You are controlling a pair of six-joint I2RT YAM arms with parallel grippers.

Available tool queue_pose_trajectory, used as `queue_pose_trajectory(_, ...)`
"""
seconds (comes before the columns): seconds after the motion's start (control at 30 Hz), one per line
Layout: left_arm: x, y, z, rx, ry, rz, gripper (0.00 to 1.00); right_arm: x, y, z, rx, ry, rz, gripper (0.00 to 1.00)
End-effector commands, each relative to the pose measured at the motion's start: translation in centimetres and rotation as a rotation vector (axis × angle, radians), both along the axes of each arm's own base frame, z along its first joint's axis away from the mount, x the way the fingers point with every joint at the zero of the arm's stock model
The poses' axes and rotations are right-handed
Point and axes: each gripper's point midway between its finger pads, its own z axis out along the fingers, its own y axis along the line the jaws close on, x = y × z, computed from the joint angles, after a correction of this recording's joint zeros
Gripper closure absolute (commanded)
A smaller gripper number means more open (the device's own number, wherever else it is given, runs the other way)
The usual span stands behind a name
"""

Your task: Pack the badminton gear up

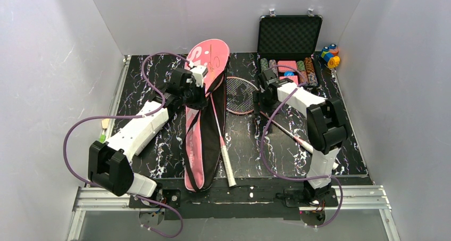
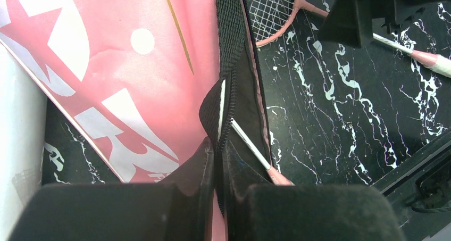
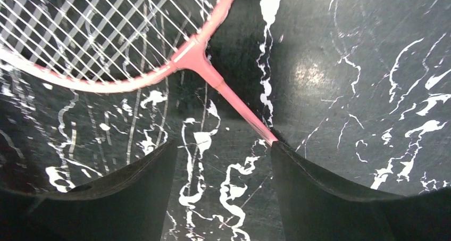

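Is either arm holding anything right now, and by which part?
The left pincer pinches the pink bag by its black zipper edge; the right pincer is open, holding nothing.

Big white lettering (image 2: 135, 126) runs across the pink bag (image 1: 194, 140), and the left wrist view is so close that only pieces show: one chunky shape reads like an "R", with a white dot near it. From the top camera, the curly white letters at the bag's wide end don't resolve. A line of small print lower down the bag is too tiny to read.
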Motion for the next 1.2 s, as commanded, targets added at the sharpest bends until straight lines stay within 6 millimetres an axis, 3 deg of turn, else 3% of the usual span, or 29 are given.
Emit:
queue_pose_trajectory(0.0,0.8,0.1,4.5,-0.038,-0.125,-0.001,1.0,0.2,-0.3,0.4,-0.048,-0.007,0.101,0.27)
queue_pose_trajectory(0.27,0.4,0.5,4.5,-0.024,-0.129,-0.004,1.0,0.2,-0.7,-1.0,-0.08,0.006,0.12,0.32)
queue_pose_trajectory(0.43,-0.7,0.7,5.6,-0.017,-0.13,-0.05,1.0,-0.1,-1.4,-2.8,-0.126,0.048,0.129,0.36)
queue_pose_trajectory(0.53,-1.0,1.0,5.8,-0.005,-0.139,-0.055,1.0,-0.2,-0.1,-2.8,-0.061,0.059,0.149,0.58)
queue_pose_trajectory(0.63,-0.8,1.2,5.8,0.0,-0.143,-0.048,1.0,0.2,0.6,-2.3,-0.031,0.04,0.16,0.7)
queue_pose_trajectory(1.17,-1.1,1.7,5.6,-0.004,-0.15,-0.026,1.0,5.9,2.3,0.4,-0.01,-0.171,0.186,0.99)
